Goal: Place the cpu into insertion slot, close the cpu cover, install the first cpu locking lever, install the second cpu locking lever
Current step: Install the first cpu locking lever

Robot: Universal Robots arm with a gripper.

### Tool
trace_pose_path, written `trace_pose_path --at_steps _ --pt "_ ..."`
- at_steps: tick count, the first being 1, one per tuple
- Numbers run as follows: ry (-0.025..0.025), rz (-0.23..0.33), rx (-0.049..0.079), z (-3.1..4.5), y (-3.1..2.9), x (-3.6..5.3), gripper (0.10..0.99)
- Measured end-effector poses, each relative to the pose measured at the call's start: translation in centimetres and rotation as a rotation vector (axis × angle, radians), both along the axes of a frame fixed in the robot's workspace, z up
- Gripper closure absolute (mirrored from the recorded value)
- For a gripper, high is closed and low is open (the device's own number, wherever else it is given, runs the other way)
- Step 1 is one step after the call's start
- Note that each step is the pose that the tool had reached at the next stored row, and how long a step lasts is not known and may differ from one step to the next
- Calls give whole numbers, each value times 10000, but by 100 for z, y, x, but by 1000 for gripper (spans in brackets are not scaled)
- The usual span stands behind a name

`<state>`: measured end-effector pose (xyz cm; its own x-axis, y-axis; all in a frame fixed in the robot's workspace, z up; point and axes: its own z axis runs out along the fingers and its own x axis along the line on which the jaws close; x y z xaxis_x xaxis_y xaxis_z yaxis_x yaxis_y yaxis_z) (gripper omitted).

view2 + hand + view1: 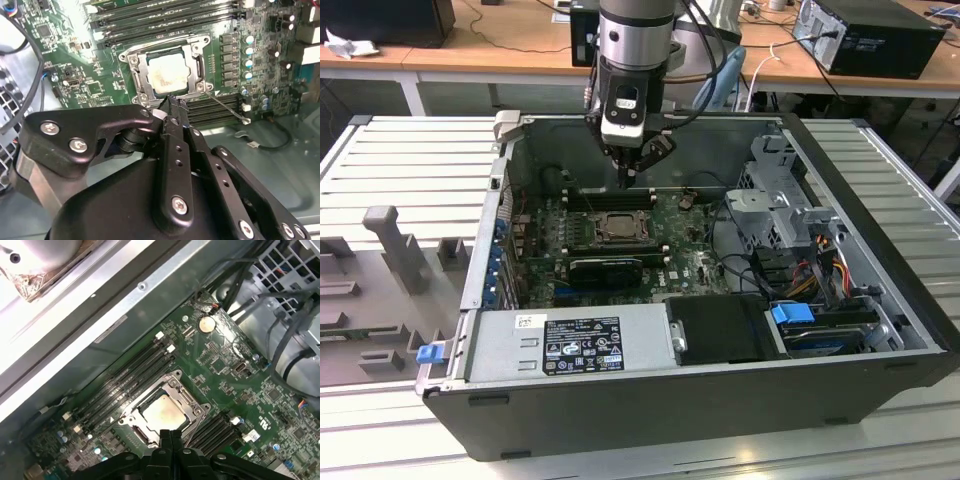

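The chip (pixel 167 72) lies in its socket (pixel 131 59) with the metal frame (pixel 141 75) down over its edges, seemingly waiting for the loose wire lever (pixel 227 107) to pin it. The claw (pixel 627 182), pinched tight on nothing, perhaps as a pushing tip, hovers at the socket's twelve o'clock in the exterior view. The open computer case (pixel 720 400) rests on a ribbed metal bench (pixel 400 160), a wooden bench (pixel 500 55) behind.

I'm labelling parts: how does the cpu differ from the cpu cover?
The cpu is a solid pale square, smudged on top; the cpu cover is a silvery frame with a square window. The cpu is smaller, showing through that window. Both lie flat on the green board.
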<state>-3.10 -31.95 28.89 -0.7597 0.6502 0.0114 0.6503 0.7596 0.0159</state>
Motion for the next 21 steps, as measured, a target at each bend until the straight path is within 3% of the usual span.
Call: trace_pose_path --at_steps 13,21 --pt "-28 1742 1 -3 0 0 980" --pt "-28 3086 3 -6 0 0 980"
